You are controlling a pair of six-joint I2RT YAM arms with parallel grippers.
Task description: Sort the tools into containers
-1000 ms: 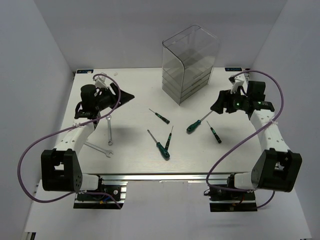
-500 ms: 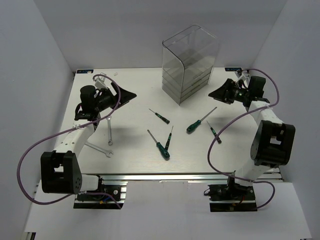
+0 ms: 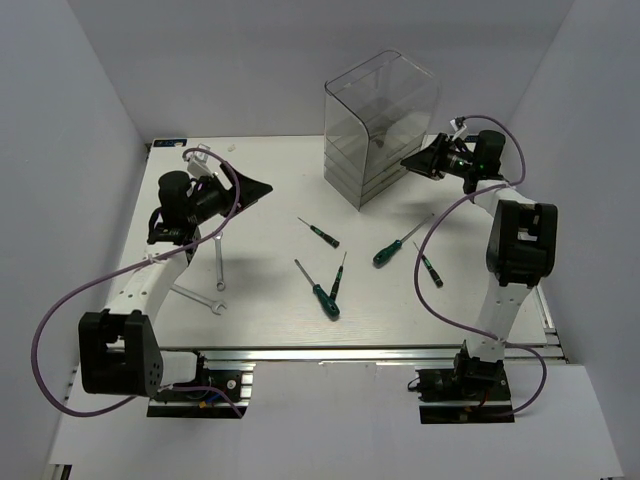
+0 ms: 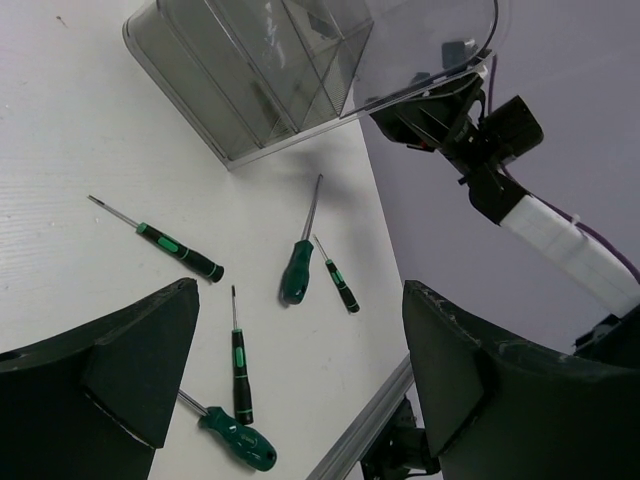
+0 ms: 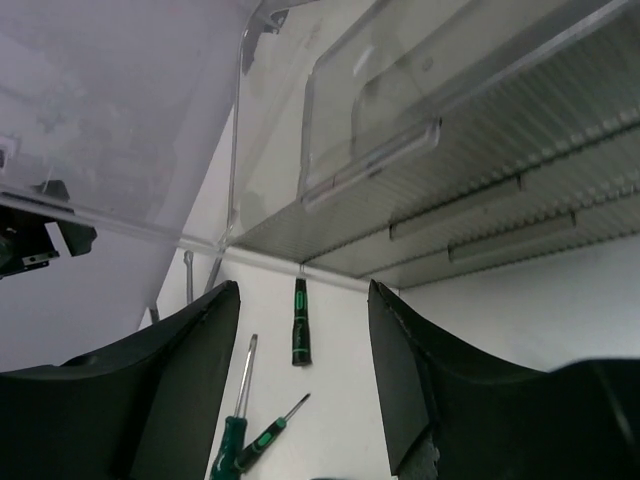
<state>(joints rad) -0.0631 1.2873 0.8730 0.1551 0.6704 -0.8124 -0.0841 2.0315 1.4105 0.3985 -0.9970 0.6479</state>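
Five screwdrivers (image 3: 322, 293) lie scattered mid-frame, two wrenches (image 3: 218, 262) lower left, drawer unit (image 3: 378, 125) upper centre. The left gripper (image 3: 255, 190) and right gripper (image 3: 412, 163) are both spread apart, empty. Tools likely light and rigid: pinch screwdrivers across the fat handles. Wrenches look flat and slippery, so take them mid-shank.

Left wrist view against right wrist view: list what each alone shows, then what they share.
Only the left wrist view shows all five screwdrivers and the right arm. Only the right wrist view shows a drawer handle up close. Both show the drawer unit, some screwdrivers, the white table and an open, empty gripper: the left gripper and the right gripper.
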